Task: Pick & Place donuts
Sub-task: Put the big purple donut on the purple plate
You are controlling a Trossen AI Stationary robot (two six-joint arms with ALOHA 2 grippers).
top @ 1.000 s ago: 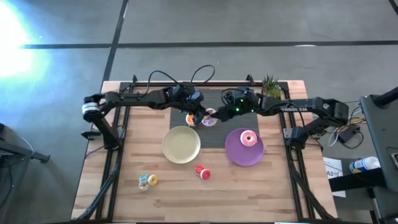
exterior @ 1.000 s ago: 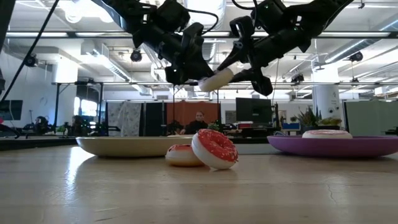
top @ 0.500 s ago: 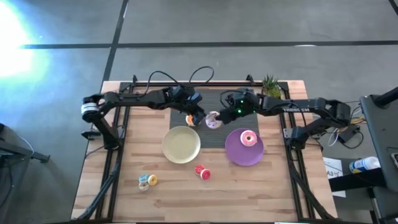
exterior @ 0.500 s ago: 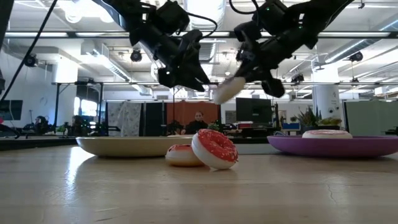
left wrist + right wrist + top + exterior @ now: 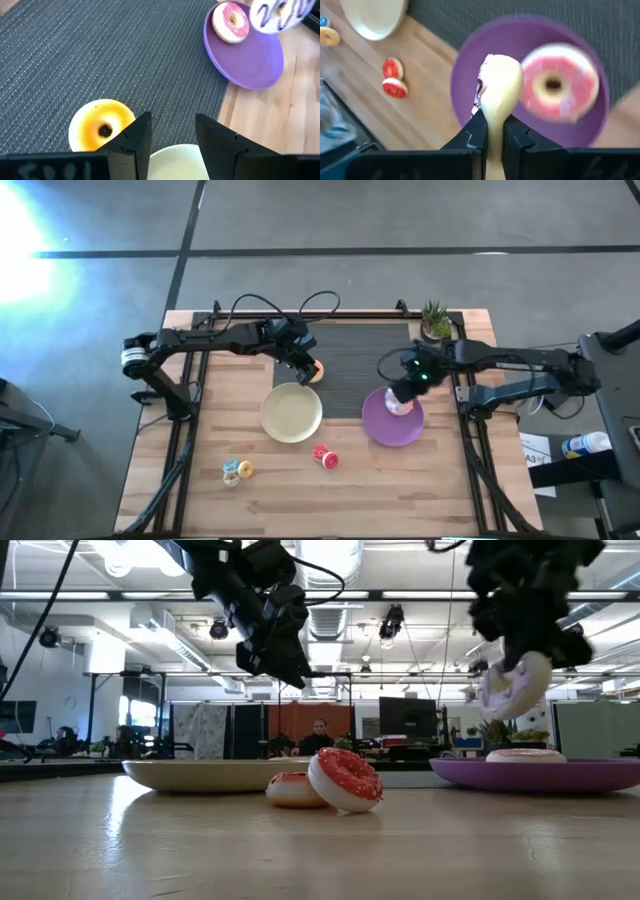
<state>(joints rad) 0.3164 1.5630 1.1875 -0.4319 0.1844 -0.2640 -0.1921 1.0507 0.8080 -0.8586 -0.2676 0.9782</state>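
My right gripper (image 5: pixel 400 391) is shut on a whitish donut (image 5: pixel 498 90) above the purple plate (image 5: pixel 380 428). A pink donut (image 5: pixel 558 89) lies flat on that plate. My left gripper (image 5: pixel 172 134) is open and hovers over the dark mat, just beside an orange donut (image 5: pixel 99 131) that lies flat there, at the far rim of the pale-yellow plate (image 5: pixel 290 413). Two red donuts (image 5: pixel 323 456) sit on the wood, one leaning on the other (image 5: pixel 345 778). A teal and a yellow donut (image 5: pixel 237 471) lie near the table's near-left part. My right gripper pinches the whitish donut's ring (image 5: pixel 495 119) between its two fingers (image 5: pixel 479 134), with the donut edge-on between them. The fingers come from above, pointing down. The donut (image 5: pixel 512 685) is lifted clear, hanging over the purple plate next to the pink donut.
A dark ribbed mat (image 5: pixel 350 350) covers the table's far middle. A small potted plant (image 5: pixel 434 320) stands at the far right corner. Bare wood lies along the near edge (image 5: pixel 400 490). A person (image 5: pixel 321 735) shows far off in the room behind.
My right gripper has carried the whitish donut from over the mat's middle toward the table's right and near side, ending above the purple plate. My left gripper has drawn back a little toward the table's left, and the orange donut now shows beside it on the mat.
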